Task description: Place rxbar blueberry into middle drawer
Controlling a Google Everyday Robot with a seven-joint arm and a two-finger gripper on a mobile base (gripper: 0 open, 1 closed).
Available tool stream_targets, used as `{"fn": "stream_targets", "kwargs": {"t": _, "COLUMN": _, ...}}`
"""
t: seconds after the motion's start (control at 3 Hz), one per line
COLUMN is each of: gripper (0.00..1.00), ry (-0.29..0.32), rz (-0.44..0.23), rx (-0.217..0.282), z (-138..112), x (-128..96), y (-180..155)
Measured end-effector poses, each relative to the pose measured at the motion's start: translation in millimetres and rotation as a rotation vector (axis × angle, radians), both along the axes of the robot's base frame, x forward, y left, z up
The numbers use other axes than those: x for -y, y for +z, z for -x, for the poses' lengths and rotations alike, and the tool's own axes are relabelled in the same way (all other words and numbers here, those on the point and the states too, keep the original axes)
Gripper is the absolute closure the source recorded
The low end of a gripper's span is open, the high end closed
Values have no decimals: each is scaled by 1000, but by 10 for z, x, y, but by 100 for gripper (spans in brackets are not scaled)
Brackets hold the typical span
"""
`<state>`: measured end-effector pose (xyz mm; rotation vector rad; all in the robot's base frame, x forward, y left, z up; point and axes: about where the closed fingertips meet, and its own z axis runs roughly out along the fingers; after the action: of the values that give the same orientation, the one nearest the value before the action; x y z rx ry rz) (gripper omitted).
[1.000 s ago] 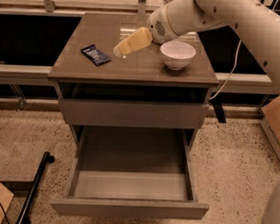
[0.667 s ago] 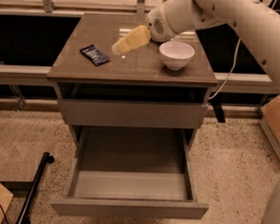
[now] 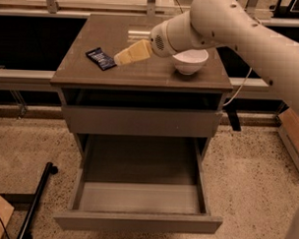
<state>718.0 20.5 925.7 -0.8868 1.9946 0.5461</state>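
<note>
- Rxbar blueberry lies flat on the glossy brown tabletop, toward the left side, skewed to the edges.
- Gripper sits low over the tabletop just beside the bar's right end, tip pointed at it. Contact cannot be told, nor how far open it is or whether it grips anything.
- White bowl stands on the tabletop to the right, partly behind the white arm.
- Middle drawer is pulled well out below a closed drawer front.
</note>
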Motion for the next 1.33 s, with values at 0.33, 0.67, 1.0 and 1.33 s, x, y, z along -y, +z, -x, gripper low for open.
{"fn": "stream_targets", "kwargs": {"t": 0.33, "gripper": 0, "ry": -84, "rz": -46, "rx": -12, "z": -278, "x": -3, "y": -284}}
{"fn": "stream_targets", "kwargs": {"t": 0.67, "gripper": 0, "ry": -120, "rz": -84, "rx": -11, "z": -542, "x": -56, "y": -456}}
{"fn": "stream_targets", "kwargs": {"t": 1.0, "gripper": 0, "ry": -120, "rz": -85, "rx": -12, "z": -550, "x": -60, "y": -470}}
{"fn": "stream_targets", "kwargs": {"t": 1.33, "gripper": 0, "ry": -116, "rz": -112, "rx": -19, "z": -529, "x": -187, "y": -558}}
